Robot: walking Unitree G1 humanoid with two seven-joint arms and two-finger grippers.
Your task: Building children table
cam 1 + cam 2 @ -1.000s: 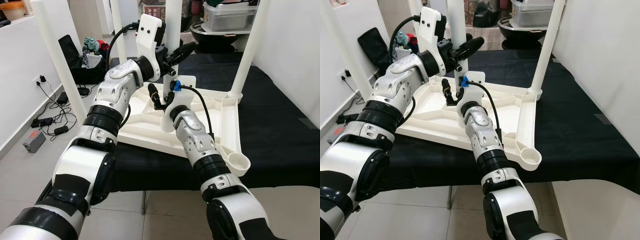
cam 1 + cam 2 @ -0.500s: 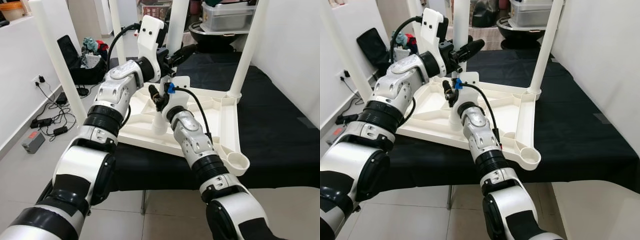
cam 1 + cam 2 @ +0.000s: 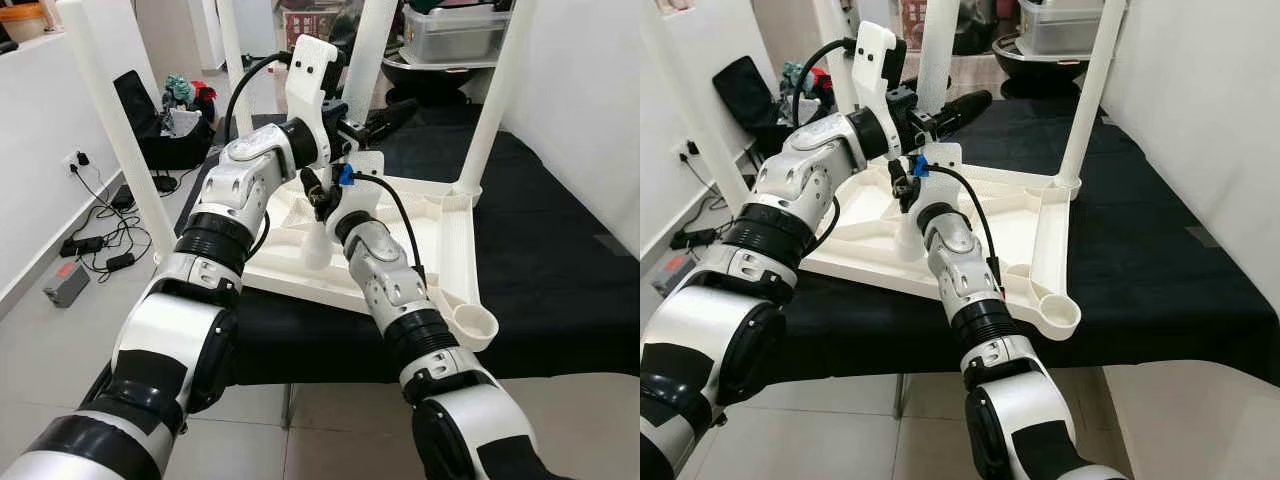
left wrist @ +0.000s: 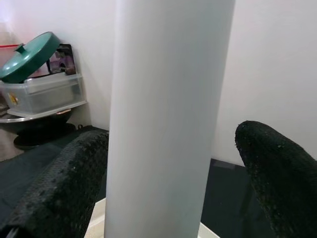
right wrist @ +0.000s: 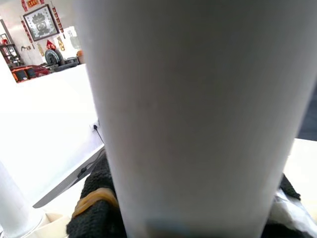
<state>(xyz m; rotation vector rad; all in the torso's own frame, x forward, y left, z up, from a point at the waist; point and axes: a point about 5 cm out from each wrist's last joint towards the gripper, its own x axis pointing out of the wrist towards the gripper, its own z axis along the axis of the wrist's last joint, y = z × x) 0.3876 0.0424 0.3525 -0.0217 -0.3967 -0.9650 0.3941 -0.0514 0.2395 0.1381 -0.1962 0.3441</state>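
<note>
I see the white plastic children's table top (image 3: pixel 440 215) lying upside down on the black-covered bed (image 3: pixel 560 250), with 3 white legs standing up at its corners. The 4th white cylindrical leg (image 3: pixel 368 65) leans tilted between my arms. It looks stiff, light and smooth, so I'd grip low, near its foot. The left wrist view shows the left end effector (image 4: pixel 168 163) spread around it; the right end effector (image 3: pixel 312 192) pinches it lower down.

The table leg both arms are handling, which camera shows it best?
The right eye view: the leg rises tilted between the left gripper and right gripper. Both wrist views show close-up white shaft, the left between its fingers.
</note>
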